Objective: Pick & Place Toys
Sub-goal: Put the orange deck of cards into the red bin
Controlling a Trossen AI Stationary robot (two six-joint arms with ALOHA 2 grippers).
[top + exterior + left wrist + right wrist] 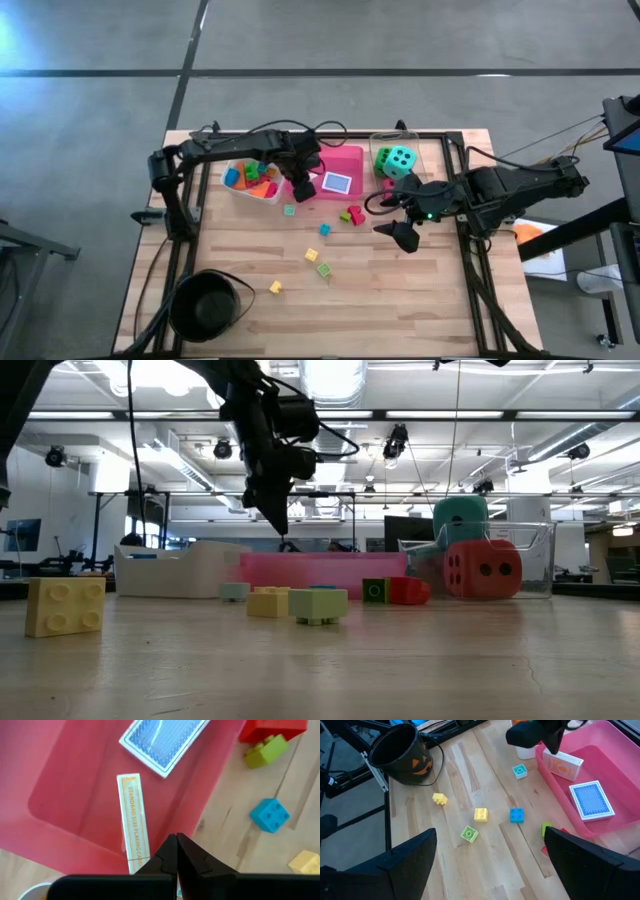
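- Right now my left gripper (300,187) hangs over the near edge of the pink tray (350,160), fingers pinched together with nothing between them; the left wrist view shows the two tips meeting.
- Directly ahead of those tips, inside the tray, lies the boxed card deck (133,820), resting on a narrow side with its long axis running away from the gripper, roughly in line with the fingers.
- Beyond it the blue-backed card (338,183) deck lies flat in the same tray.
- My right gripper (403,232) hovers wide open above the tabletop towards the right edge, holding nothing.
- Loose blocks sit on the bare wood between the two arms: a blue block (517,815), a yellow block (480,814) and a green block (469,834) just beside it.
- Judging reach, the right arm is nearer these blocks; the left is nearer the tray.
- For the blue block I would turn the right fingers to straddle its flat sides.
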